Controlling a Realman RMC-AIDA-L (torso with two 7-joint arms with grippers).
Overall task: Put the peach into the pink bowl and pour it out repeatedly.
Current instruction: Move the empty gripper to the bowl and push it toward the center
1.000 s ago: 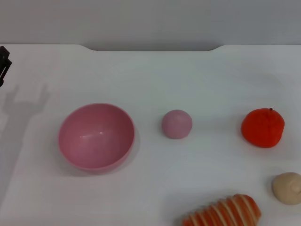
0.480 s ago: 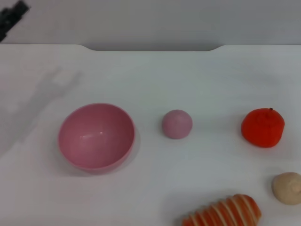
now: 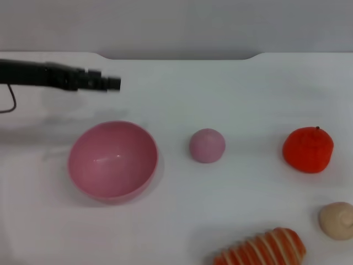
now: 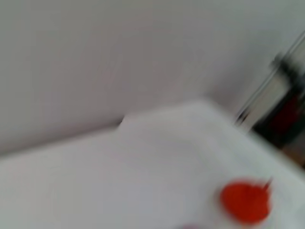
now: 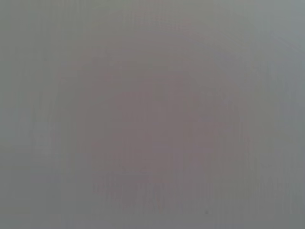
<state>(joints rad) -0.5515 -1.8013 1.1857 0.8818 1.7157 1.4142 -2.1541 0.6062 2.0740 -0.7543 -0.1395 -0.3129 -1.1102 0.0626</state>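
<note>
Peach (image 3: 207,146) sits on the tabletop (image 3: 220,94) beside our empty pink bowl (image 3: 113,160); nothing is done yet. Our left hand (image 3: 102,83) reaches in, grip untellable; we see no right hand

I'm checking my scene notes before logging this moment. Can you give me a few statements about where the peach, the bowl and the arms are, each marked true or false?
1. The peach lies inside the pink bowl. False: it sits on the table beside the bowl, apart from it.
2. The left pincer is above the table beyond the bowl. True.
3. The pink bowl is empty. True.
4. The orange-red fruit touches the peach. False: a clear gap separates them.
5. The right arm reaches over the table. False: it is nowhere in the head view.
</note>
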